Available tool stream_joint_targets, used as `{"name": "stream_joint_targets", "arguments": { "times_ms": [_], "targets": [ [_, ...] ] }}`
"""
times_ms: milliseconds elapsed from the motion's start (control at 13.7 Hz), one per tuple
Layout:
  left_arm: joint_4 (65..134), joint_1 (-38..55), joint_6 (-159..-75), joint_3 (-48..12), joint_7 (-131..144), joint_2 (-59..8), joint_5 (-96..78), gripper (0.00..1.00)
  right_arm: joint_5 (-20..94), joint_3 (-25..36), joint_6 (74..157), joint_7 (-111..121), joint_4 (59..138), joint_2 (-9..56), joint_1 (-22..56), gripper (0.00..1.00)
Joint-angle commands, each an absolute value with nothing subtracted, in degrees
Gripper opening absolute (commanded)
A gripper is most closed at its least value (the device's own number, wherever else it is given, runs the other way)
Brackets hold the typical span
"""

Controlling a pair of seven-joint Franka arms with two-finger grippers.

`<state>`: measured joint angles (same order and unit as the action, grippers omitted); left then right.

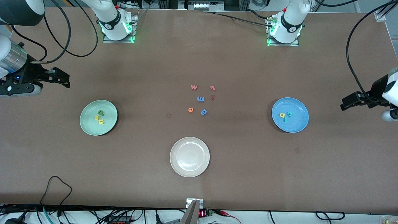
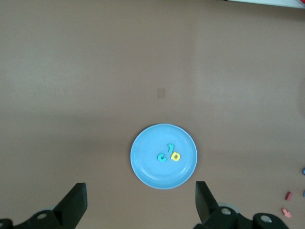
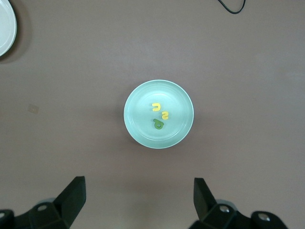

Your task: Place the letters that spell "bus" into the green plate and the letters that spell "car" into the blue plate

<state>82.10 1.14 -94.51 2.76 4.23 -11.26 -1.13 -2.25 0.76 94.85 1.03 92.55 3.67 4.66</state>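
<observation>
The green plate (image 1: 90, 125) lies toward the right arm's end of the table and holds a green b (image 1: 100, 112), a yellow s (image 1: 96, 117) and a yellow u (image 1: 101, 122). The blue plate (image 1: 299, 123) lies toward the left arm's end and holds a yellow a (image 1: 282, 115), a teal c (image 1: 289, 114) and a teal r (image 1: 285, 119). My right gripper (image 1: 64, 81) hangs open and empty past the green plate (image 3: 140, 121), out at the table's end. My left gripper (image 1: 344, 104) hangs open and empty out past the blue plate (image 2: 147, 168).
An empty white plate (image 1: 189, 157) lies nearer the front camera, mid-table. Loose letters sit in the middle: pink w (image 1: 194, 87), pink r-like letter (image 1: 212, 88), blue m (image 1: 200, 99), orange e (image 1: 190, 109), blue p (image 1: 204, 112). A black cable (image 1: 56, 186) loops onto the table's front edge.
</observation>
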Motion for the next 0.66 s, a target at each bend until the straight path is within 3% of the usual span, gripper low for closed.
{"name": "stream_joint_targets", "arguments": {
  "times_ms": [0, 584],
  "targets": [
    [90.5, 2.11, -95.09, 3.69, 2.81, -4.68, -2.2, 1.0, 0.08, 0.88, 93.96, 0.09, 92.63, 2.73, 4.49, 1.0],
    [92.02, 2.11, -93.25, 2.9, 2.72, -2.9, -1.41, 1.0, 0.26, 0.88, 94.04, -0.09, 93.08, 2.9, 4.13, 1.0]
  ]
}}
